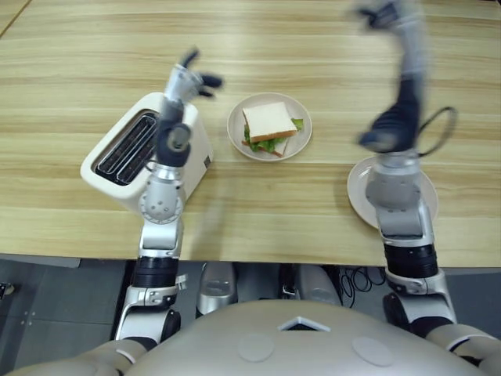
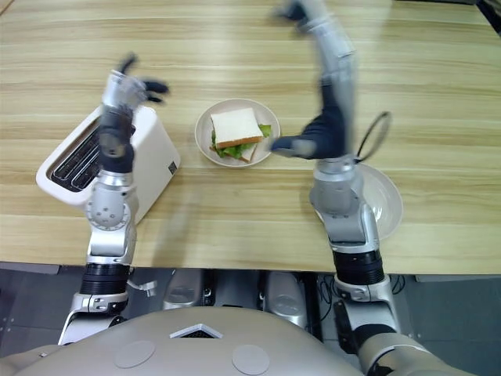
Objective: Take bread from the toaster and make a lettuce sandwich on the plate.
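A white toaster (image 1: 117, 153) stands at the left of the wooden table, and its two slots look dark with no bread sticking out. My left hand (image 1: 192, 78) hangs just above the toaster's far end, fingers spread and empty. To the right, a small plate (image 1: 304, 139) carries a sandwich (image 1: 268, 121): a white bread slice on top, green lettuce (image 1: 297, 124) poking out at the side, another slice underneath. My right hand (image 1: 382, 14) is raised high over the far right of the table, well away from the plate, and is blurred.
A second, bare plate (image 2: 389, 205) lies near the front right edge of the table, partly under my right forearm. The table's front edge (image 1: 258, 258) runs close to my body. Open wood stretches behind the toaster and the plate.
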You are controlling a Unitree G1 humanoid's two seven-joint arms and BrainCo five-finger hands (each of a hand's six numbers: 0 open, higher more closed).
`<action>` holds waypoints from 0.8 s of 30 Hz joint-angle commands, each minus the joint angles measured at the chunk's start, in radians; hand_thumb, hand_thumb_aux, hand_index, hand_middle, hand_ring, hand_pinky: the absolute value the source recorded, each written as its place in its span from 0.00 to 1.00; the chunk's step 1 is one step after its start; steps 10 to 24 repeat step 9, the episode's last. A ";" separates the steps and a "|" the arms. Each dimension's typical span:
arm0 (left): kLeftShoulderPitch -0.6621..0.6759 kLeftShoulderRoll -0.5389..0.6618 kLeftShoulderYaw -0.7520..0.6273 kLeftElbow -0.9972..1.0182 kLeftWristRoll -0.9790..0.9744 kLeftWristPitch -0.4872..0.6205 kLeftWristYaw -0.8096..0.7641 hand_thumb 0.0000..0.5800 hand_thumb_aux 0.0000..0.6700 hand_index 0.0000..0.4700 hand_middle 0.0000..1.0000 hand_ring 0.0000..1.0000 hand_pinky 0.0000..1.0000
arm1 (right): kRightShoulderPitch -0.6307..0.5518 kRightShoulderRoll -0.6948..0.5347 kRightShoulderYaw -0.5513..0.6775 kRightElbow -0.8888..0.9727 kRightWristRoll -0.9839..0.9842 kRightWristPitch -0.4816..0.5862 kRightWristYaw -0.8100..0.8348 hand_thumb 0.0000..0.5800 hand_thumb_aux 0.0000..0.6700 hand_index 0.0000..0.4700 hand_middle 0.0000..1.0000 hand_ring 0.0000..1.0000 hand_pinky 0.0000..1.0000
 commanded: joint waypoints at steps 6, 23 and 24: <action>0.007 0.016 -0.011 0.184 0.085 -0.111 0.029 0.00 0.00 0.00 0.00 0.00 0.00 | 0.020 0.007 -0.017 0.282 -0.075 -0.182 -0.120 0.00 0.00 0.00 0.00 0.00 0.00; -0.012 0.016 -0.003 0.202 0.022 -0.089 0.015 0.00 0.00 0.00 0.00 0.00 0.00 | -0.001 -0.008 -0.037 0.307 -0.042 -0.197 -0.116 0.00 0.00 0.00 0.00 0.00 0.00; -0.012 0.016 -0.003 0.202 0.022 -0.089 0.015 0.00 0.00 0.00 0.00 0.00 0.00 | -0.001 -0.008 -0.037 0.307 -0.042 -0.197 -0.116 0.00 0.00 0.00 0.00 0.00 0.00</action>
